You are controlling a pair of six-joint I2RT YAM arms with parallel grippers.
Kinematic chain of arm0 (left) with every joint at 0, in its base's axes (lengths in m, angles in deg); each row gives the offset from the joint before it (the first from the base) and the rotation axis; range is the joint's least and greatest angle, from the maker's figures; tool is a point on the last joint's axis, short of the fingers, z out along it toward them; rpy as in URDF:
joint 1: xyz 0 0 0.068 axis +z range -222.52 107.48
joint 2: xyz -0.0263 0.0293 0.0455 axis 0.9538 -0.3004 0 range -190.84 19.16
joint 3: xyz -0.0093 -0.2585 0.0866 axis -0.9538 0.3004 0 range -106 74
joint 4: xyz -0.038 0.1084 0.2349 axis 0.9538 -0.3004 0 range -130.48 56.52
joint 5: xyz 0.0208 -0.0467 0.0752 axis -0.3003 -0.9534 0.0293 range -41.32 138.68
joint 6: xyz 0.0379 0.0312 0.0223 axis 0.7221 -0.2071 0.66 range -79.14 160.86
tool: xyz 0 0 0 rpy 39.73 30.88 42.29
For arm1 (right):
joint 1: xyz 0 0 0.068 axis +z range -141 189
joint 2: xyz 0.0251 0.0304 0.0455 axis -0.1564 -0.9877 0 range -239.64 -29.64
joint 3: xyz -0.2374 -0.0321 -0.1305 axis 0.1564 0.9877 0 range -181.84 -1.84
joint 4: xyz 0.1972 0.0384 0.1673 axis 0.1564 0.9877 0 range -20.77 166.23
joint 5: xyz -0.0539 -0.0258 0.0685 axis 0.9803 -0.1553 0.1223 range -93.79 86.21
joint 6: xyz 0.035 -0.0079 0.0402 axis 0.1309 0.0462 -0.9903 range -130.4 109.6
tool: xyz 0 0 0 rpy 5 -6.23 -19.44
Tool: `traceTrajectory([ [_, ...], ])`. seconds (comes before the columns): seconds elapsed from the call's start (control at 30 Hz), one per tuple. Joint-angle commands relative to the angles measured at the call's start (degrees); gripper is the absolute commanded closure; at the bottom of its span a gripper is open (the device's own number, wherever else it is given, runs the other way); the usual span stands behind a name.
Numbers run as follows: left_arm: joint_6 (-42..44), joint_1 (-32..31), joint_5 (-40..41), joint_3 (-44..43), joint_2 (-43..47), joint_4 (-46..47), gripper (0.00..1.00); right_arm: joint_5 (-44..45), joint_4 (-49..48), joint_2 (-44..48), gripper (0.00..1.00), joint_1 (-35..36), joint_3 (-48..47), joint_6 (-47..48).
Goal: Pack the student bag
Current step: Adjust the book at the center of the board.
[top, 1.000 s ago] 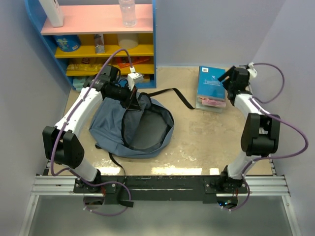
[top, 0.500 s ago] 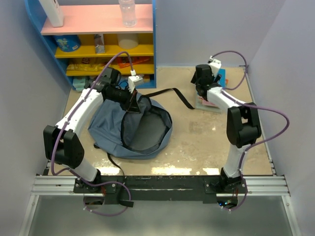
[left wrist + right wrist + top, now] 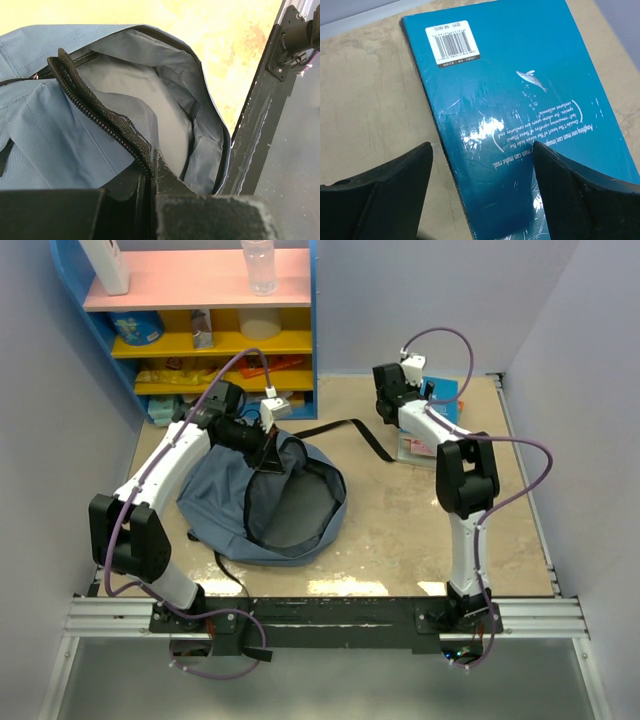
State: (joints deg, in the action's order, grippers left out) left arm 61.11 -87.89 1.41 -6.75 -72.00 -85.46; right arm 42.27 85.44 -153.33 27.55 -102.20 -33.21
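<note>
The slate-blue student bag [image 3: 225, 495] lies open on the left of the table, its grey lining [image 3: 165, 115] showing. My left gripper [image 3: 268, 448] is shut on the bag's black zipper rim [image 3: 100, 120] and holds the mouth lifted; in the left wrist view the gripper [image 3: 150, 170] pinches that rim. A teal book [image 3: 443, 397] lies on a stack at the back right. My right gripper [image 3: 388, 405] is open and hovers over the book's left edge. In the right wrist view the gripper [image 3: 481, 150] straddles the book [image 3: 520, 115], empty.
A blue shelf unit [image 3: 305, 340] with pink and yellow boards stands at the back left, holding a bottle [image 3: 258, 265] and small items. A black strap [image 3: 350, 430] trails from the bag toward the books. A pinkish book [image 3: 420, 448] lies under the teal one. Walls close in on both sides.
My right arm has swung left, from the book's right side to over its left edge, with the gripper open. The left gripper keeps hold of the bag rim, shifted slightly.
</note>
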Motion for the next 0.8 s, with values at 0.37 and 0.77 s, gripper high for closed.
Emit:
traceTrajectory([
  [0.37,0.8,0.7,-0.7,-0.1,2.2,-0.6,1.00,-1.0,3.0,6.8,0.18,-4.5,5.0,-2.5],
  [0.77,0.4,0.7,-1.0,0.0,1.6,-0.4,1.00,-7.5,-2.9,13.5,0.18,-8.8,13.7,-4.2],
])
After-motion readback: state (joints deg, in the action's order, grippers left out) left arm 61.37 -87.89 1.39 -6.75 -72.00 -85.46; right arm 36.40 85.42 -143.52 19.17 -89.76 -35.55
